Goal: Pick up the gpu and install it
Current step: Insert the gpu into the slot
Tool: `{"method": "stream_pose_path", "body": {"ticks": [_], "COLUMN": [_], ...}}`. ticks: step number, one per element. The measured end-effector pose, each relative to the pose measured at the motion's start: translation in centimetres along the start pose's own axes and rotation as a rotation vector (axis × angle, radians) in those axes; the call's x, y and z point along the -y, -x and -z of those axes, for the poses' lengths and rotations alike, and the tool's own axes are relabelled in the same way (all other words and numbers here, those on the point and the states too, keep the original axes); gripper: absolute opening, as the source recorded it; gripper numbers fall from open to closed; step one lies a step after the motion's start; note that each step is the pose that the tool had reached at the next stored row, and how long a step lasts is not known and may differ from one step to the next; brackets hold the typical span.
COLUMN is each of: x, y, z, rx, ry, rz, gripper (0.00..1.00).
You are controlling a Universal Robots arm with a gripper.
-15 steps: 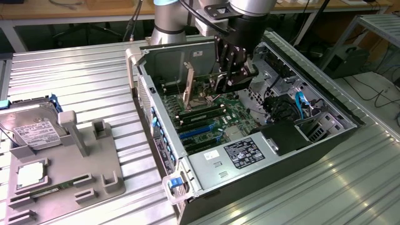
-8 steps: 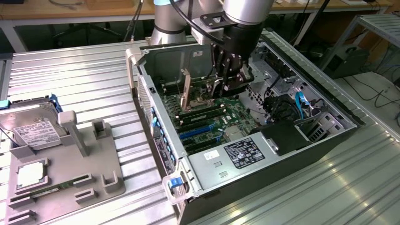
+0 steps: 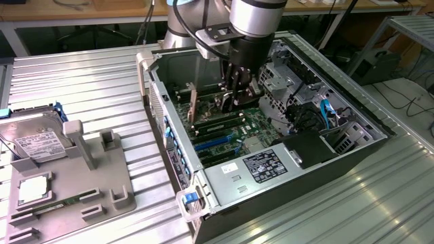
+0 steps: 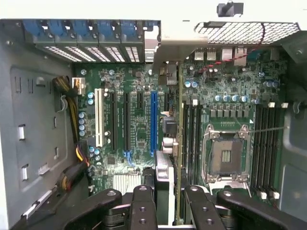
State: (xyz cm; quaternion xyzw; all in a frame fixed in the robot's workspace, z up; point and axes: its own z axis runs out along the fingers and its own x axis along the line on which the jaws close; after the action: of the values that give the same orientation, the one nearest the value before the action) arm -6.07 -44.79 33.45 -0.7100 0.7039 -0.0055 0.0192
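Observation:
The gpu stands on edge inside the open computer case, its silver end bracket toward the case's rear wall on the exterior view's left. It sits low over the motherboard's expansion slots. My gripper reaches down into the case and is shut on the card. In the wrist view the gpu appears edge-on between my black fingers, with its bracket running to the rear slot openings. It lines up just beside the blue slot. Whether it is seated in a slot cannot be told.
A grey fixture tray on the metal table holds a silver hard drive, a processor and a memory stick. Inside the case are an empty processor socket, memory slots, a drive cage and blue cables.

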Motion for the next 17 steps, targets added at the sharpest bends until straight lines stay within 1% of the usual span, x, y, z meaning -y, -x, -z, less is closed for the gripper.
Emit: {"method": "stream_pose_path", "body": {"ticks": [5,7,9,12,13,14,15,16,17], "x": [-0.15,-0.16,-0.18,-0.48,-0.74,-1.27,-1.3,-1.31,-1.47], "y": [-0.5,-0.5,-0.5,-0.5,-0.5,-0.5,-0.7,-1.0,-1.4], "z": [-0.36,-0.46,-0.54,-0.92,-2.12,-3.24,-3.82,-4.19,-4.74], "rx": [0.0,0.0001,0.0001,0.0,0.0,0.0001,0.0001,-0.0001,-0.0003], "ry": [0.0001,0.0,-0.0022,-0.0025,-0.0024,-0.0025,-0.0026,-0.0026,-0.0026], "rz": [0.0,0.0,0.0,0.0,0.0,-0.001,-0.004,-0.006,-0.007], "gripper": [0.28,0.28,0.28,0.28,0.28,0.28,0.28,0.28,0.28]}}
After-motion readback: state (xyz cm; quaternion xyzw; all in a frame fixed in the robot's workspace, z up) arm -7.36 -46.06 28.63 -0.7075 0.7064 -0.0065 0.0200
